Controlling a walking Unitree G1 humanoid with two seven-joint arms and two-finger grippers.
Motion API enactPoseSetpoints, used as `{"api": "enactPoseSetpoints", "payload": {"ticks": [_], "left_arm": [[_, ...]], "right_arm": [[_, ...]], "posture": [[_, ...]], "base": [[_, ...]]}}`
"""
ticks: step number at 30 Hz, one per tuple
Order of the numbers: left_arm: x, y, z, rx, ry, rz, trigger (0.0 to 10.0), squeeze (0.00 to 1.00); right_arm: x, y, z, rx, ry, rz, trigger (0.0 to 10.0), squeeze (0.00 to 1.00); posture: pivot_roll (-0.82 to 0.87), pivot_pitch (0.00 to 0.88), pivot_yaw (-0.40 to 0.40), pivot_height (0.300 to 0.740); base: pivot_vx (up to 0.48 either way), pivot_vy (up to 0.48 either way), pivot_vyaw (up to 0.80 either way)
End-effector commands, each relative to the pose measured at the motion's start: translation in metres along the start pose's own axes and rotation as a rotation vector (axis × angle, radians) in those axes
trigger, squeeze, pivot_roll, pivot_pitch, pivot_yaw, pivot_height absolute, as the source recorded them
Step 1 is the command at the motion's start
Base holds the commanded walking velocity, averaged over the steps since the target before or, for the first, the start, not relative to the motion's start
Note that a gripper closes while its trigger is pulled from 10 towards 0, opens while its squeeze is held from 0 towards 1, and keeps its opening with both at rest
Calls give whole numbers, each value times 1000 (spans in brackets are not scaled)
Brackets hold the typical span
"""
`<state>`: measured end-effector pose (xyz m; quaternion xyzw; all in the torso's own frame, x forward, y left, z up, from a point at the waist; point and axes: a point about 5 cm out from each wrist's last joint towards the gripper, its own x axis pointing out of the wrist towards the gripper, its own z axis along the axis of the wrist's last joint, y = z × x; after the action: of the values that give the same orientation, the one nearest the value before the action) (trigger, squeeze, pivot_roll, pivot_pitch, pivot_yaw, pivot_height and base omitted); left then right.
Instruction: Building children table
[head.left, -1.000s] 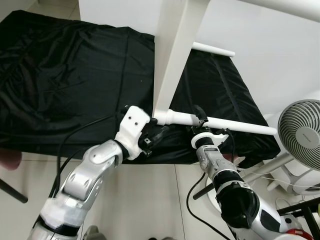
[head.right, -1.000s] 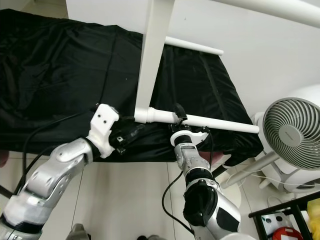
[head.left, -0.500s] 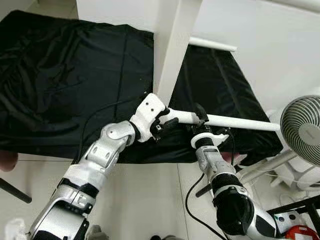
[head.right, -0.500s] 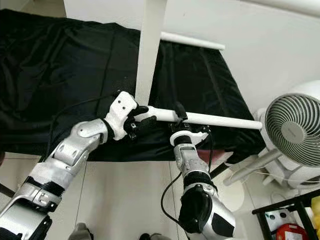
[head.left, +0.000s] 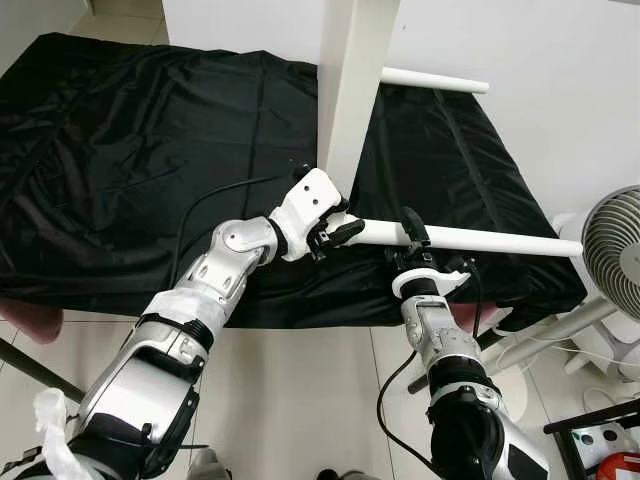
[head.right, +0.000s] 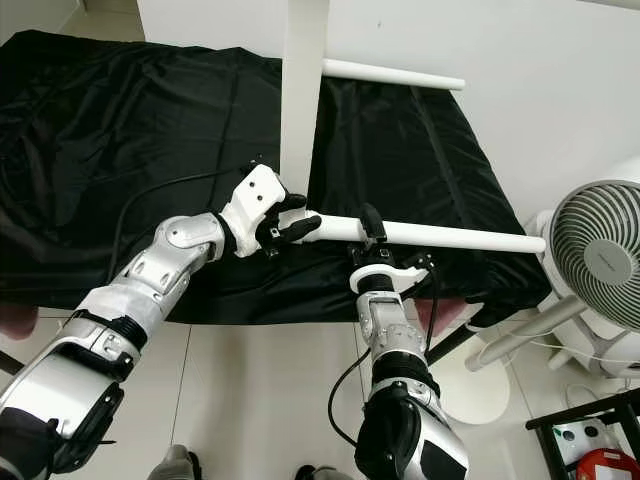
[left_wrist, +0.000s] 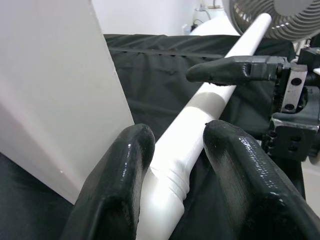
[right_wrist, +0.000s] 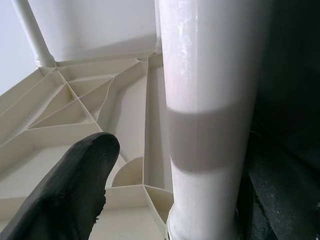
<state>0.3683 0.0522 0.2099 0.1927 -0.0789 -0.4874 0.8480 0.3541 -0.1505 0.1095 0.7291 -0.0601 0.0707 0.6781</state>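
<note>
A white children's table top (head.left: 350, 90) stands on edge on the black cloth. One white table leg (head.left: 480, 240) sticks out sideways from its lower corner. A second leg (head.left: 435, 80) juts out farther back. My left gripper (head.left: 338, 232) is shut on the near leg at its threaded base, one finger (left_wrist: 125, 165) pressing each side. My right gripper (head.left: 412, 230) is shut on the same leg a short way along it. In the right wrist view the leg (right_wrist: 210, 100) runs past one black finger (right_wrist: 75, 175) to the table's ribbed underside (right_wrist: 75, 115).
The black cloth (head.left: 130, 150) covers a wide low surface. Its front edge runs just below both grippers. A white fan (head.left: 615, 240) on a stand is at the right, with small items on the floor beside it. A pink thing (head.left: 30, 320) sits at the left edge.
My left gripper moved level to the leg's base. The right gripper stayed open. The camera shifted slightly.
</note>
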Motion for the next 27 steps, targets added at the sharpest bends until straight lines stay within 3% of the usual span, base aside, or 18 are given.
{"api": "enactPoseSetpoints", "payload": {"ticks": [1, 13, 14, 19, 22, 27], "left_arm": [[-1, 8, 2, 16, 4, 24, 10000, 0], [-1, 17, 8, 47, -3, 25, 10000, 0], [-1, 19, 9, 52, -8, 23, 10000, 0], [-1, 20, 9, 58, -18, 22, 10000, 0], [-1, 18, 7, 49, -33, 14, 10000, 0], [-2, 13, 4, 17, -52, -7, 10000, 0]], "right_arm": [[-26, -29, -17, 81, -2, -124, 10000, 0], [-51, -14, -35, 97, 44, -84, 10000, 0], [-60, -4, -38, 62, 67, -55, 10000, 0], [-72, 14, -41, 25, 94, 11, 10000, 0], [-85, 55, -37, -31, 165, 220, 10000, 0], [-86, 71, -30, -131, 179, 326, 10000, 0]], "posture": [[-6, 187, -59, 740], [-1, 196, -51, 740], [-3, 197, -51, 740], [-7, 198, -47, 740], [-10, 195, -46, 740], [-10, 192, -44, 740]], "base": [[0, 0, 0], [0, 0, 0], [0, 0, 0], [0, 0, 0], [0, 0, 0], [0, 0, 0]]}}
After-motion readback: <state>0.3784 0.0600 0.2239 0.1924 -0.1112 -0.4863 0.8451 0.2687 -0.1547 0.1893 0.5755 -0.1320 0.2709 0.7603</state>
